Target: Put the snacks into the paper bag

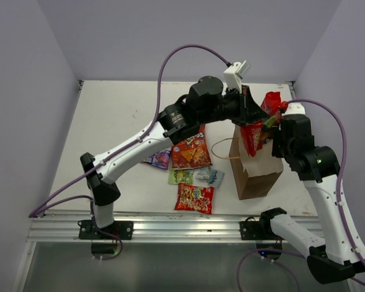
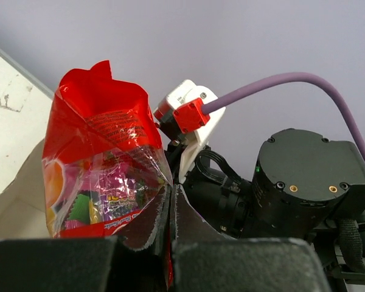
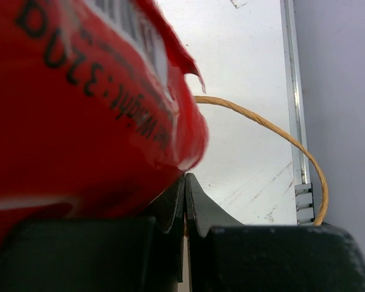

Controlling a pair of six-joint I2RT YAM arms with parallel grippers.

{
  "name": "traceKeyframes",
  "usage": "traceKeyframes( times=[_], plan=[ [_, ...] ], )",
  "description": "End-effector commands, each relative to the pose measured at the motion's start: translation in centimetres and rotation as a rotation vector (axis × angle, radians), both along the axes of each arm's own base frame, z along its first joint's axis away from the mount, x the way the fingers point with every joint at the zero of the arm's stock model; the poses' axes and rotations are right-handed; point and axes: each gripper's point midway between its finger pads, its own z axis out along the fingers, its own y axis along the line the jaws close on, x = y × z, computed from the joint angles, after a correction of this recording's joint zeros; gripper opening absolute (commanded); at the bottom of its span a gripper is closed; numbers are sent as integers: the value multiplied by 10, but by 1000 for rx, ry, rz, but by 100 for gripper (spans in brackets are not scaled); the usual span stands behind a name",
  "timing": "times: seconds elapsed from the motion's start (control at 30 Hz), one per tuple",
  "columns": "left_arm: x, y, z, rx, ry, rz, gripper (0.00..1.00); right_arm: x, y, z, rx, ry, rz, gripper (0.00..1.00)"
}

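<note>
The brown paper bag (image 1: 256,174) stands upright at the right of the table. Over its mouth, my left gripper (image 1: 253,121) is shut on the edge of the red multicoloured candy packet (image 2: 103,164), which hangs partly into the bag (image 2: 12,204). My right gripper (image 3: 185,179) is shut too, with a thin tan strip of the bag's handle (image 3: 274,131) between its jaws; the red packet (image 3: 79,103) fills that view's left. Still on the table lie the Doritos bag (image 1: 191,152), plus purple (image 1: 158,159), green (image 1: 181,176), pale blue-white (image 1: 210,177) and red-orange (image 1: 194,198) packets.
The bag's other handle (image 1: 222,149) loops out to its left, towards the Doritos. Grey walls close in the table on three sides. A metal rail (image 1: 170,228) runs along the near edge. Purple cables arch over both arms.
</note>
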Motion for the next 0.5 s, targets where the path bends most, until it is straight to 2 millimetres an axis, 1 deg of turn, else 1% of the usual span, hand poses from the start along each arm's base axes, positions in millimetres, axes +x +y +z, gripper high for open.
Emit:
traceKeyframes(
  times=[0.0,0.03,0.07,0.1,0.17,0.2,0.37,0.47],
  plan=[
    [-21,2,57,-155,-76,-37,0,3,1,0,7,-11,-11,0],
    [-22,6,57,-153,-75,-37,0,2,0,0,8,-13,-13,0],
    [-24,6,50,-140,-71,-39,0,2,0,1,7,-15,-12,0],
    [-24,7,36,-111,-54,-39,0,2,-1,0,6,-14,-15,0],
    [-27,8,21,-80,-39,-40,0,1,-1,0,3,-13,-16,0],
    [-28,10,9,-52,-31,-28,0,0,-1,0,3,-12,-17,0],
    [-40,9,-27,37,-2,-43,0,0,-1,1,7,-16,-18,0],
    [-46,4,-31,37,-19,-76,0,0,-1,0,6,-12,-18,0]
  ],
)
